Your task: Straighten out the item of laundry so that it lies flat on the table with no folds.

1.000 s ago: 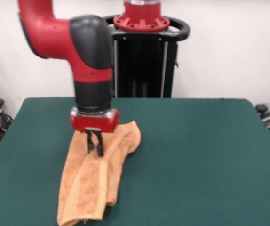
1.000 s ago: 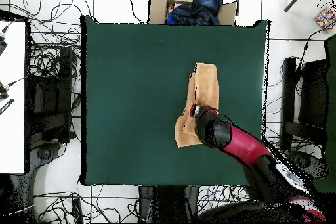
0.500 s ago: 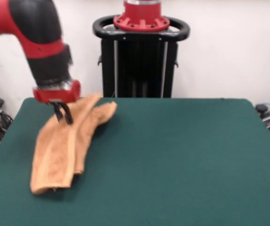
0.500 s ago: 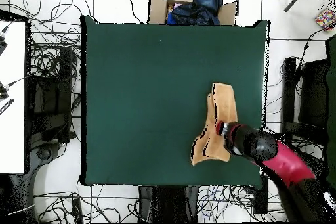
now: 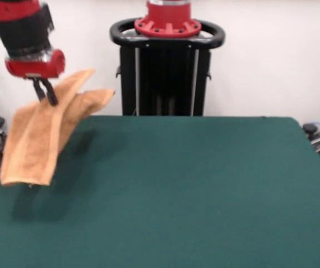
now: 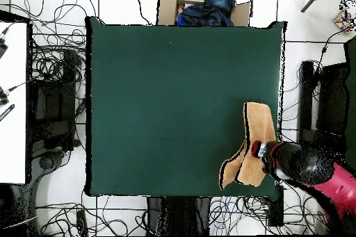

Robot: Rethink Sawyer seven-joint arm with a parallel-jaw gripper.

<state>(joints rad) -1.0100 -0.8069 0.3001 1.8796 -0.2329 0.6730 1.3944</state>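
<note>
A plain white wall stood behind the wide, dark green bench [image 5: 204,190], and the floor around it (seen from above) was strewn with black cables, with an open cardboard box [image 6: 201,6] of dark clothing at one end. The red and black arm [image 5: 23,25] reached over a corner of the bench, its hand [image 5: 44,92] clenched on the orange-tan towel [image 5: 37,137], pinching it near the upper end. The towel hung clear of the bench, folded lengthwise along the pinch so that two flaps drooped either side, the longer part trailing down and out past the bench's edge while a shorter corner stuck out towards the pedestal. From overhead the towel [image 6: 249,147] sat close to the bench's corner beside the arm, partly over the edge.

The task looked far from done: the cloth was aloft and doubled, not flat. The chief risk, as I judged it, was position. If the hand let go there, much of the towel could slide off the bench or land bunched on the edge. A grip near the middle of one end, not at a corner, could also let the fold persist when the cloth was laid down, and a quick swing could fling the loose flap over itself.

No brand, label or readable writing showed; the white tag on the hand was too small to read.
</note>
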